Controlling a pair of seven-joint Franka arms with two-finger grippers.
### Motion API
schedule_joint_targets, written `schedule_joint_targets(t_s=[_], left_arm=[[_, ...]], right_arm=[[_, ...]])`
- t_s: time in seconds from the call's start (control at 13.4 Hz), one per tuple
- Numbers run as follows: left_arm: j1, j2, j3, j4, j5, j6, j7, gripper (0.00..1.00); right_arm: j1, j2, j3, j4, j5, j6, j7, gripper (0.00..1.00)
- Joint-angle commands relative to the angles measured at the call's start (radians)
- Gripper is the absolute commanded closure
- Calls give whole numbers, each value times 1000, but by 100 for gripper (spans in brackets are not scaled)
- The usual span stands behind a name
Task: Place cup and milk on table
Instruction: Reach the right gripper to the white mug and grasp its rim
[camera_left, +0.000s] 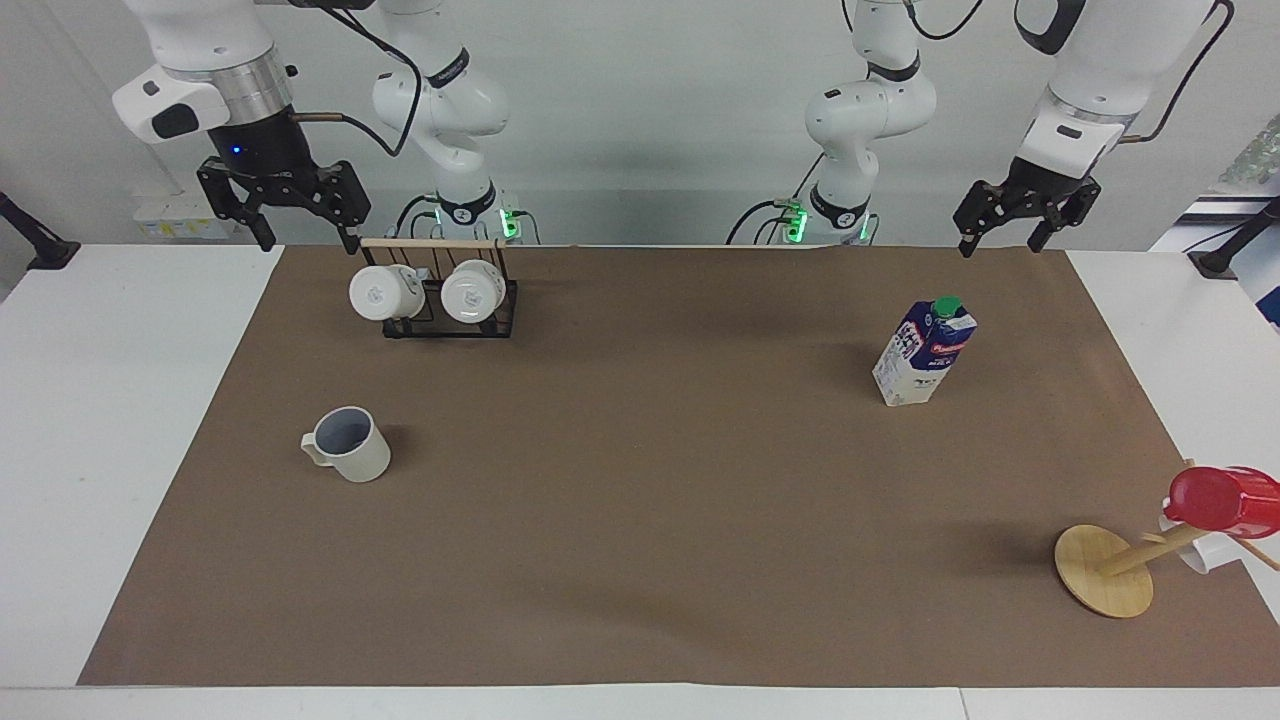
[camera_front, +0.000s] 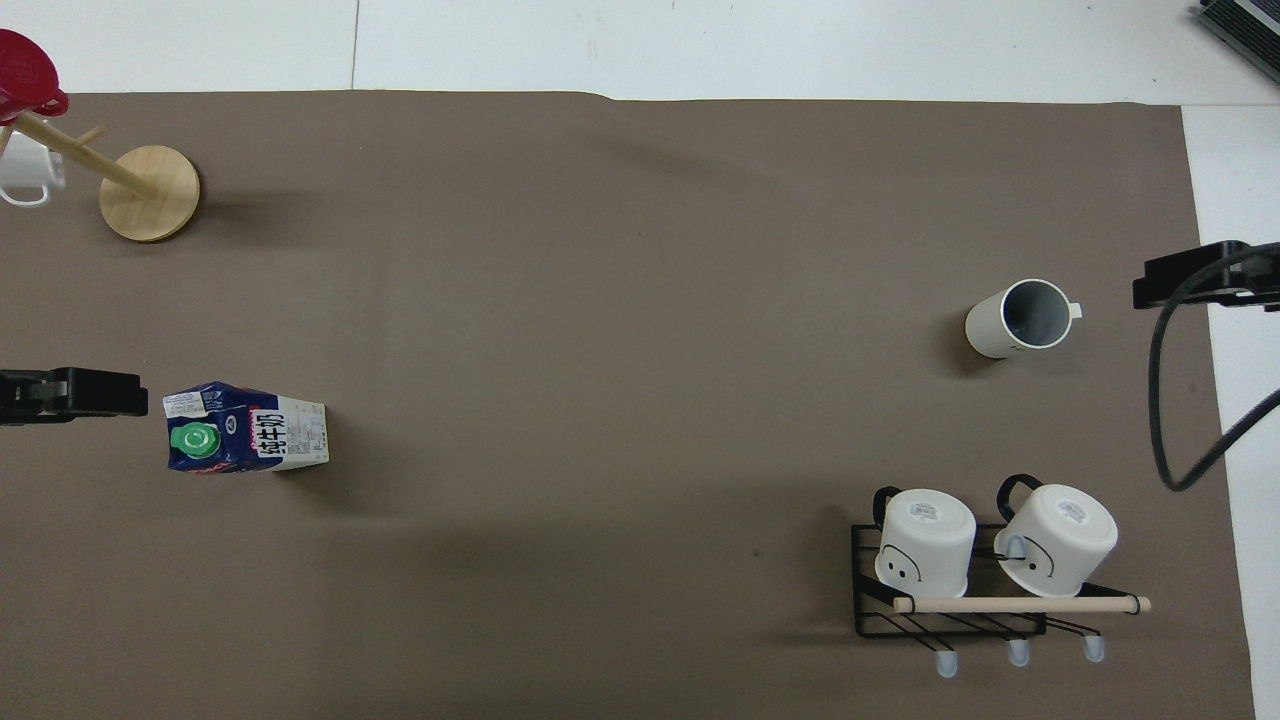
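Note:
The off-white cup (camera_left: 347, 444) (camera_front: 1020, 318) stands upright on the brown mat (camera_left: 640, 520) of the white table (camera_left: 110, 420), toward the right arm's end. The blue-and-white milk (camera_left: 925, 352) (camera_front: 248, 428) carton stands upright on the mat toward the left arm's end, green cap up. My right gripper (camera_left: 308, 241) hangs open and empty in the air, apart from the cup. At the left arm's end, over the mat, my left gripper (camera_left: 1000, 246) is raised, open and empty, clear of the milk.
A black wire rack (camera_left: 450, 325) (camera_front: 950, 610) holding two white mugs sits close to the robots at the right arm's end. A wooden mug tree (camera_left: 1105, 570) (camera_front: 150, 192) carrying a red cup (camera_left: 1220, 498) stands farther from the robots than the milk, at the left arm's end.

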Motion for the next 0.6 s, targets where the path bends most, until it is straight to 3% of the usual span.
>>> schedule_joint_targets(t_s=[0.0,0.37,0.52], left_arm=[[6,7,-5,24,19,-25,-9,0],[6,7,-5,24,19,-25,-9,0],[6,7,-5,24,19,-26,-10,0]], right_arm=[[-2,-5,2,-55,-13,69,-35,0],[-14,10,2,-237,-11,261,-101,0],[-26,46,0,-262,-13,287,-127,0]])
